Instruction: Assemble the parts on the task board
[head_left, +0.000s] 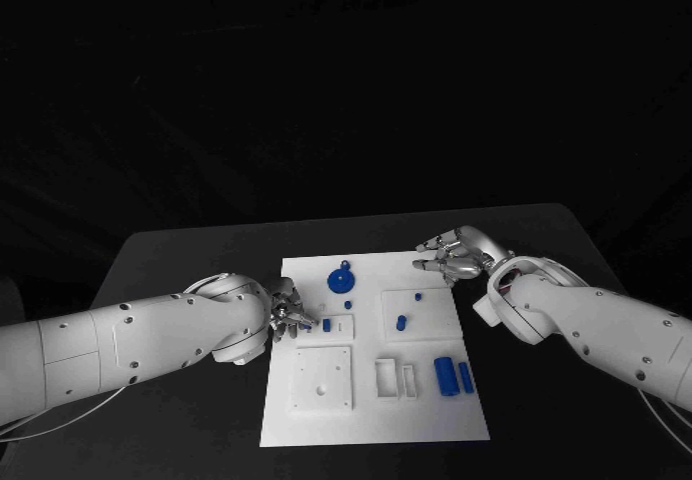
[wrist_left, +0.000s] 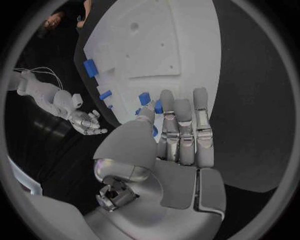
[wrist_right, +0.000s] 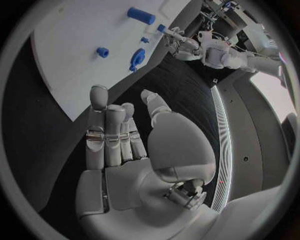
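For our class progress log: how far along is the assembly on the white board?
Early stage, it seems. Done: a blue disc part and small pegs sit on the task board, possibly placed. In hand: probably a small blue part, in the left robot hand that hovers at the board's edge, the right robot hand is open. Left: two blue cylinders lie loose.

My left robot hand covered a blue part on the task board, so I could not tell whether my fingertips touched it.
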